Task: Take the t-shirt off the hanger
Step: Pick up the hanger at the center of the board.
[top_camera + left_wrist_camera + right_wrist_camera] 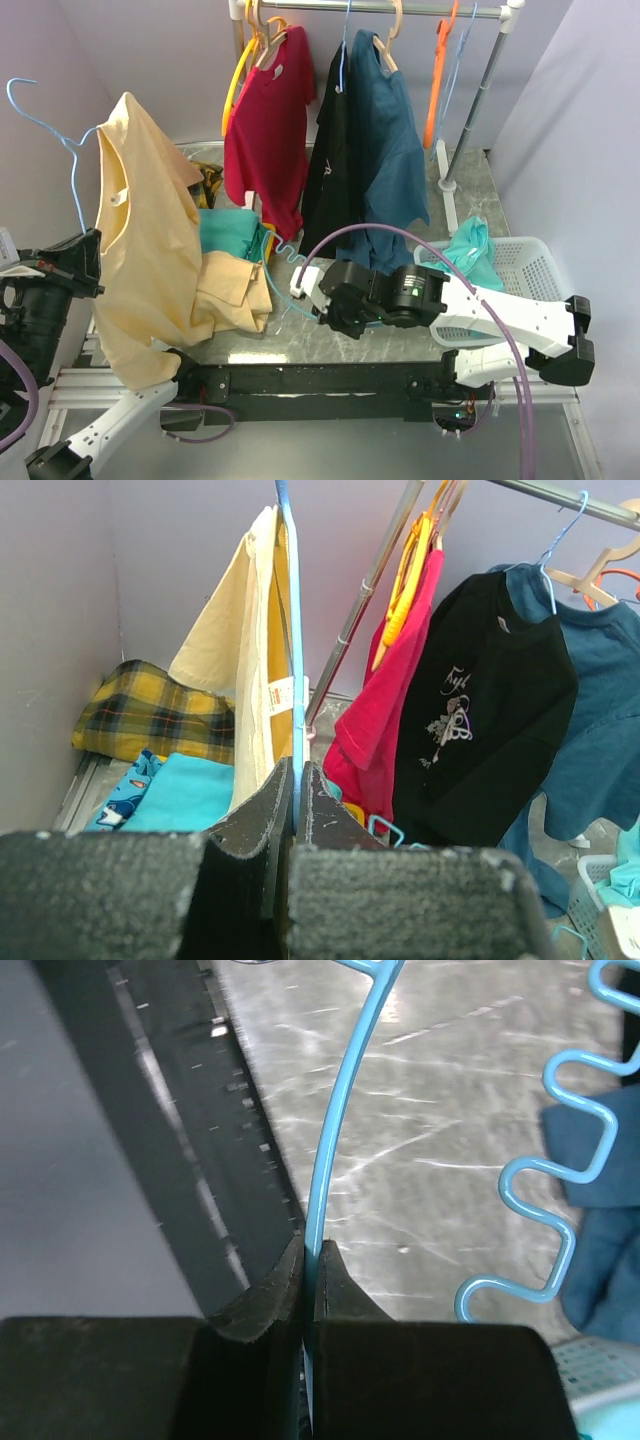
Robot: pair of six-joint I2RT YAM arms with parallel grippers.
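Note:
A pale yellow t-shirt (140, 230) (245, 660) hangs at the left on a blue wire hanger (72, 170) (291, 630), whose hook points up toward the left wall. My left gripper (88, 250) (296, 765) is shut on that hanger's wire just below the shirt's neck. My right gripper (300, 285) (311, 1245) is low over the table at the middle. It is shut on a light-blue hanger wire (340, 1110) with wavy notches (560, 1200). The shirt hides whether this wire joins the hanger in my left gripper.
A rack (480, 100) at the back carries a red shirt (270, 130), a black shirt (330, 160), a dark blue shirt (390, 150) and an orange hanger (437, 80). Folded teal (230, 235) and yellow (235, 290) clothes lie beside the hanging shirt. A white basket (530, 265) stands at the right.

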